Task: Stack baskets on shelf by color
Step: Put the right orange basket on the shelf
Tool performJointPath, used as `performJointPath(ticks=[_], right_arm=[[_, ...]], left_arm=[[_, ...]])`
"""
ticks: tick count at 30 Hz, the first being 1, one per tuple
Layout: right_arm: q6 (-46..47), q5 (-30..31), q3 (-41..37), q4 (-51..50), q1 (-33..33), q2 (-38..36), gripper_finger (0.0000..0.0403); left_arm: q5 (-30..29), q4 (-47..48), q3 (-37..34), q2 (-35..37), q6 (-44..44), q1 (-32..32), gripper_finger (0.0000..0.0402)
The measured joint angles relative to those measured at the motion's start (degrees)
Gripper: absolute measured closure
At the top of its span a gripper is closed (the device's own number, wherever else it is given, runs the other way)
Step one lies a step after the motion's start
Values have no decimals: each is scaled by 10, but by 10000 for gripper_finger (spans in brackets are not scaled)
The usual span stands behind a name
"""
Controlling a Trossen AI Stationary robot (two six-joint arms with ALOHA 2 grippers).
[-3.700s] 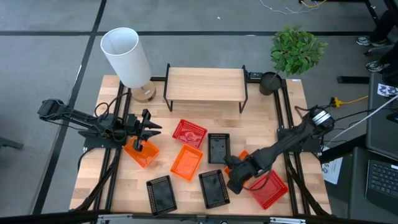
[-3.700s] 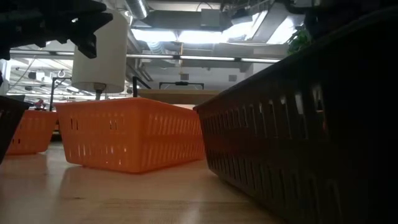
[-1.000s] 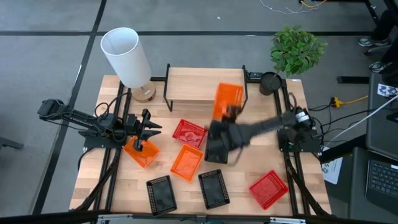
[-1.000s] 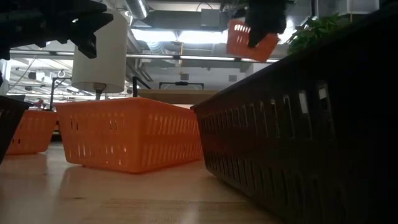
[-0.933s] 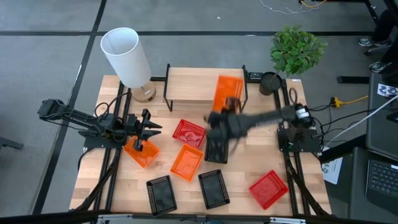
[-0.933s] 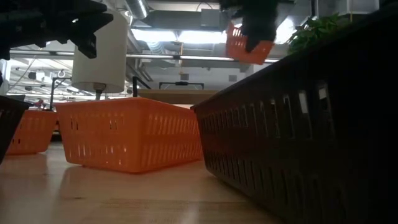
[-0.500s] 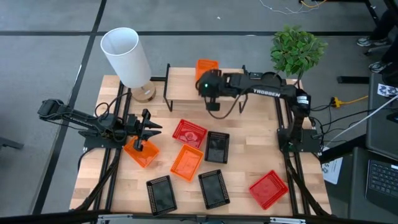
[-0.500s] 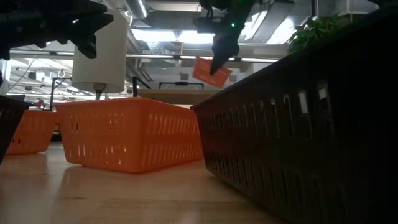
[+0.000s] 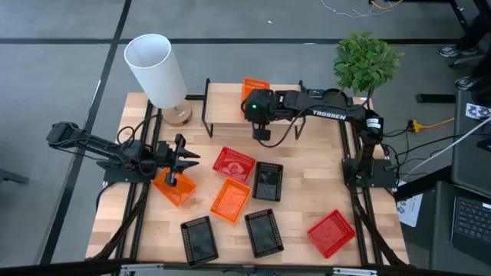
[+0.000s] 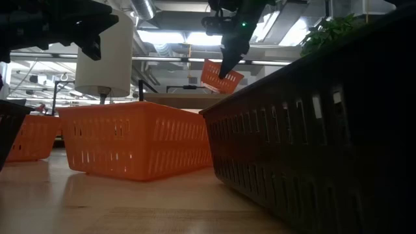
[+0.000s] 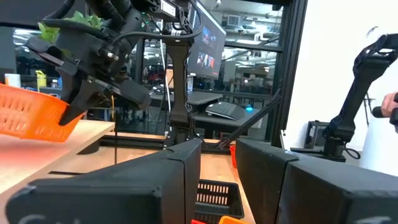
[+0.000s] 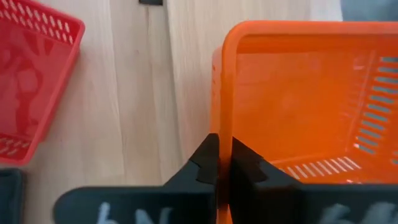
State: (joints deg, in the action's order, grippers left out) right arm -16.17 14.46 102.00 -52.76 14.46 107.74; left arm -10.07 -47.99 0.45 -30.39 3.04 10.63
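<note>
My right gripper (image 9: 258, 100) is over the shelf (image 9: 226, 107), shut on an orange basket (image 9: 255, 85). In the low view that basket (image 10: 221, 75) hangs tilted just above the shelf's top board (image 10: 175, 97). Whether it touches the board I cannot tell. My left gripper (image 9: 181, 159) hovers open at the table's left, above another orange basket (image 9: 173, 188) that lies on the table. A third orange basket (image 9: 230, 199), two red baskets (image 9: 233, 163) (image 9: 331, 232) and three black baskets (image 9: 268, 182) (image 9: 199, 239) (image 9: 264, 231) lie on the tabletop. My right gripper pinches one side wall of the orange basket at its rim (image 12: 222, 124), one finger inside the basket and one outside. The fingers (image 12: 205, 158) come from above, pointing down. The basket hangs tilted from the hold, its open side up, stretching toward the table's far edge.
A white lamp (image 9: 157, 70) stands at the far left beside the shelf. A potted plant (image 9: 367, 61) stands at the far right. The right arm (image 9: 330, 113) reaches across the shelf's right end. Bare wood shows along the table's near edge.
My right gripper has swung up from between the black baskets and the right red one toward the far edge, carrying the orange basket over the shelf's top. There it has sunk a little, and the basket has tipped further. My left gripper has kept still.
</note>
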Motion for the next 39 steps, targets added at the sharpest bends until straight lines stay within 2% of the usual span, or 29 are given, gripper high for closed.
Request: performJointPath(ticks=[16, 30, 36, 39], right_arm=[[9, -17, 0, 42, 7, 0, 290], [84, -11, 0, 71, 2, 0, 285], [86, -56, 0, 101, 2, 0, 285], [86, -53, 0, 141, 2, 0, 285]], left_arm=[[0, 0, 0, 0, 13, 0, 308], [0, 0, 0, 0, 13, 0, 308], [0, 0, 0, 0, 13, 0, 308], [0, 0, 0, 0, 13, 0, 308]])
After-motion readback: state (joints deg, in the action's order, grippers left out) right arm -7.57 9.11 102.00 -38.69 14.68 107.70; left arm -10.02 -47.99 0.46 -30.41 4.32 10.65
